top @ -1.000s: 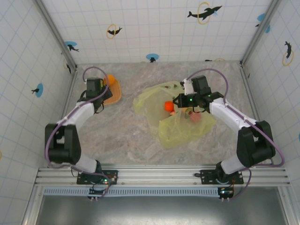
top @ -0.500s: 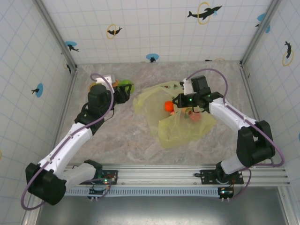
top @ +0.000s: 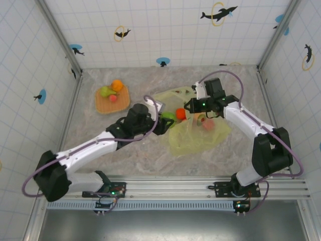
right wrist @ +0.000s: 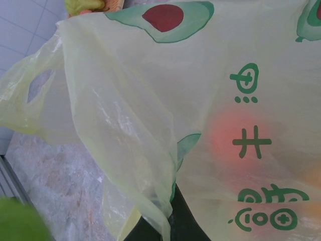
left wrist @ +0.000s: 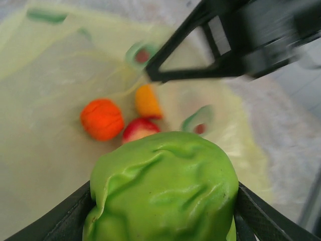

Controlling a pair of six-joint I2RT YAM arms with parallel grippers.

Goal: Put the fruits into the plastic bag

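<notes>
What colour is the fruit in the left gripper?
The fruit is bright green, clearest in the left wrist view.

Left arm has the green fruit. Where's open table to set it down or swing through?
Bare marble lies along the near edge between the plastic bag and the arm bases, and along the back wall behind the woven tray. Crowded at the bag mouth, where the left gripper with the green fruit and the right gripper meet.
</notes>
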